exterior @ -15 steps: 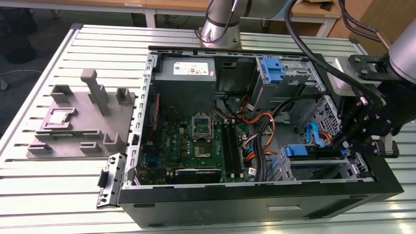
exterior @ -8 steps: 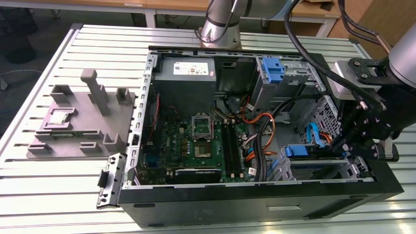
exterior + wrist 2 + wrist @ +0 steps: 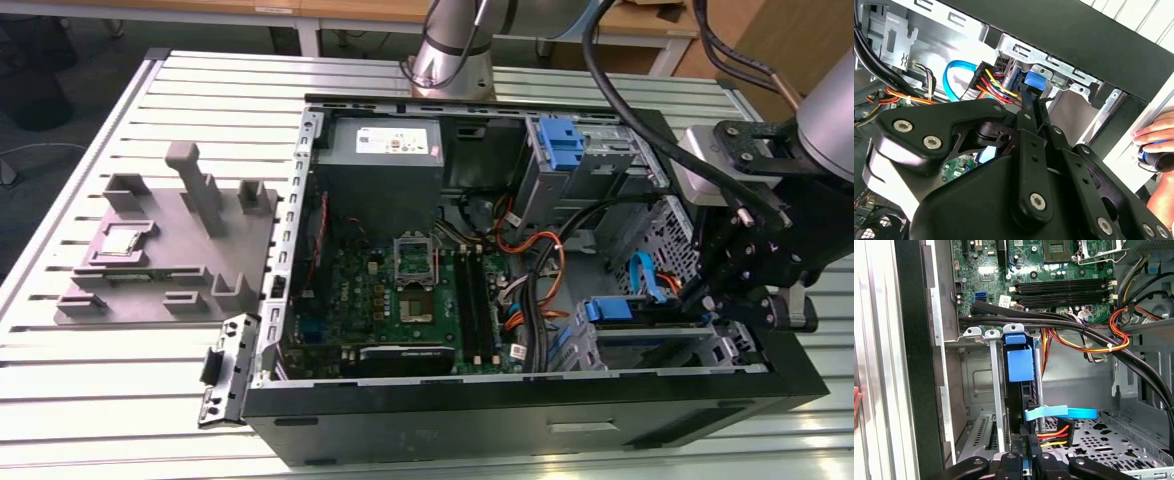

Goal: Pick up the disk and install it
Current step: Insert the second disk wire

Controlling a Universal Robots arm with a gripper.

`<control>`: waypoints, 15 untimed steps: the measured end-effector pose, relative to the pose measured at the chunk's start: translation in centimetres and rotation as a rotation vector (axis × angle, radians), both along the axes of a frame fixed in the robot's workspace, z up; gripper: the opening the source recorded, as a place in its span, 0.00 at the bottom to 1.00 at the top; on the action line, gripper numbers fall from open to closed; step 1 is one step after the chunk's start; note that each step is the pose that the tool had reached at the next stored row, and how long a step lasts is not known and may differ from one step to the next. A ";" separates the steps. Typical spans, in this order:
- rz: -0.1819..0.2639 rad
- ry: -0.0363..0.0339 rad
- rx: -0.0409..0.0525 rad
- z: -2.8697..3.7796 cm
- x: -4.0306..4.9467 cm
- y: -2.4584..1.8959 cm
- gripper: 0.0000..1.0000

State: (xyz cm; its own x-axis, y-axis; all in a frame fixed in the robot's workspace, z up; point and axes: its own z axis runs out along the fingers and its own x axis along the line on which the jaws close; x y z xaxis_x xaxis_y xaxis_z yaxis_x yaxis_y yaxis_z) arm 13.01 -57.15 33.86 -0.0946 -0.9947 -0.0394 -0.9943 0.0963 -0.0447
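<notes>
An open black computer case (image 3: 534, 405) lies on a slatted metal worktop (image 3: 80, 400); a green motherboard (image 3: 400, 300) sits inside; a grey moulded fixture (image 3: 160, 250) rests beside it.

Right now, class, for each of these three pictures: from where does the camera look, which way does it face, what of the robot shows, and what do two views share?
Exterior view: off the arm, high, looking down into the open computer case; the arm and gripper stand at the exterior view's right.
First wrist view: on the arm, looking along the gripper at the disk standing in its bay.
Second wrist view: on the arm, behind the gripper linkage; a person's hand shows beyond the case.
Shared: both wrist views show the disk's blue carrier.
</notes>
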 end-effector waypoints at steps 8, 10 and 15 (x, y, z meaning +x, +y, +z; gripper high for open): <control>0.000 0.0000 0.0000 -0.01 -0.02 0.00 0.25; 0.000 0.0000 0.0001 -0.06 -0.02 0.01 0.25; 0.000 0.0000 -0.0024 -0.34 -0.02 0.00 0.25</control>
